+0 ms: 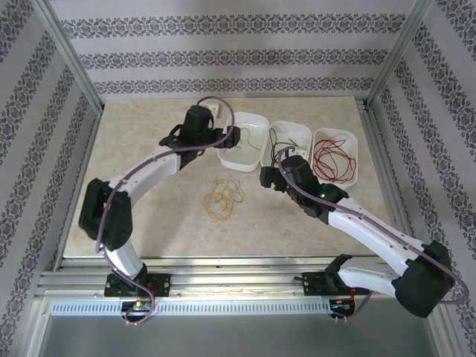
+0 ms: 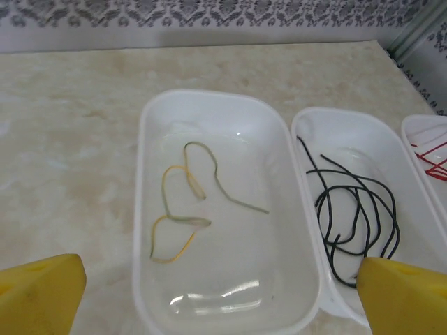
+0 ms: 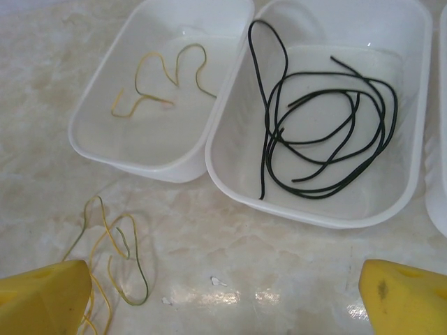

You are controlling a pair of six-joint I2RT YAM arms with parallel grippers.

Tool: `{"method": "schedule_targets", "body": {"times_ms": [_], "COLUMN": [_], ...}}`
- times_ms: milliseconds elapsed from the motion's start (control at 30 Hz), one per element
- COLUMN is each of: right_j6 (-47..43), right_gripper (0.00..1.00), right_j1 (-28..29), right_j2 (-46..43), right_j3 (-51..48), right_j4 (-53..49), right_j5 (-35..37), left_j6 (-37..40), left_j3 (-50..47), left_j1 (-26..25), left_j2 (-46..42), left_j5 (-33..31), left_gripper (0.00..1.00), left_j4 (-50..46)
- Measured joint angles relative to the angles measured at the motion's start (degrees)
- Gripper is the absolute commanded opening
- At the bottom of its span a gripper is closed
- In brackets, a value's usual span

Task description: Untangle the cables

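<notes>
1. Three white trays (image 1: 242, 165): one yellow cable (image 2: 188, 220) in the left, black cable (image 3: 267, 139) middle, red cables (image 1: 335, 158) right.
2. One yellow tangle (image 1: 222, 198) loose on your table (image 1: 149, 171).
3. Your left gripper (image 2: 223, 300) and right gripper (image 3: 223, 293): both wide open, empty.

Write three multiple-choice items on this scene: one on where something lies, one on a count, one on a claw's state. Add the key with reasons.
1. Where do the thin black cables lie?
A. On the bare tabletop
B. In the middle white plastic tub
C. In the left tub

2. How many white plastic tubs are there?
A. Two
B. Three
C. Four

3. How is the left claw?
A. Shut on a red cable
B. Shut on a tub rim
C. Open, gripping nothing

Key: 1 B, the black loops sit inside the middle tub; 2 B, three tubs stand side by side; 3 C, its yellow fingers stand wide apart.
</notes>
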Motion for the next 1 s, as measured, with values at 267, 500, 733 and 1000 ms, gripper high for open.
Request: {"method": "schedule_targets", "body": {"times_ms": [267, 500, 733, 1000], "right_j6": [0.09, 0.92, 1.51, 1.11], "right_gripper": [0.91, 0.76, 0.58, 0.53], "right_j1": [0.74, 3.17, 3.82, 3.91], "right_j2": [7.21, 15.06, 24.15, 32.13], "right_j3": [2.23, 3.91, 7.69, 12.96], "right_j4": [1.09, 3.91, 6.36, 7.76], "right_j5": [-3.5, -7.56, -12.04, -14.4], "left_j6": [-5.55, -11.52, -16.06, -21.55], "left_j3": [-20.37, -35.82, -43.65, -51.08], "left_j1": [0.83, 0.81, 0.81, 0.76], "left_j2": [-13.38, -25.33, -30.49, -30.75], "left_j5": [-2.69, -1.99, 0.68, 4.11], "left_gripper": [1.0, 1.0, 0.96, 0.8], "left_j4": [1.77, 1.38, 1.42, 4.48]}}
